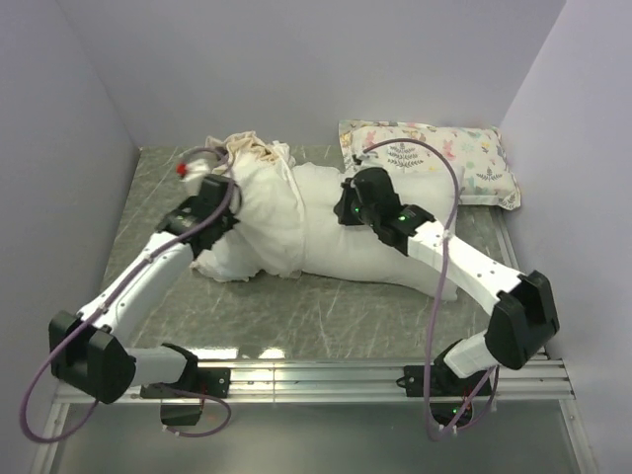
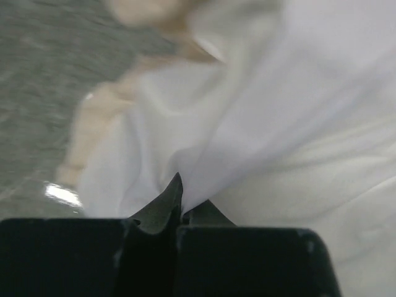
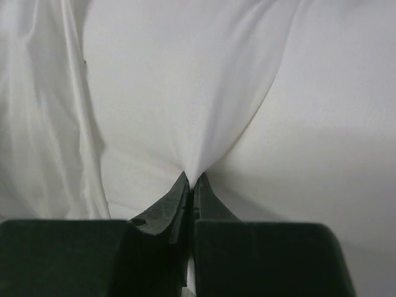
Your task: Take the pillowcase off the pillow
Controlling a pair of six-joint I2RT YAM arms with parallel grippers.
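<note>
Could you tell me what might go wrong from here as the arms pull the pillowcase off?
1. The right gripper holds only a thin pinch of the pillow, which may slip under pull.
2. The pillowcase, pinched by the left gripper, is bunched round the pillow's left end and may drag it along.
3. The animal-print pillow lies close behind the right gripper and could get nudged.

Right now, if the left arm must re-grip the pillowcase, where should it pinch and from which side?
Probably the loose bunched end of the pillowcase by the ruffled edging, coming from the left: fabric gathers in folds there, and the right gripper pinches the pillow farther right.
</note>
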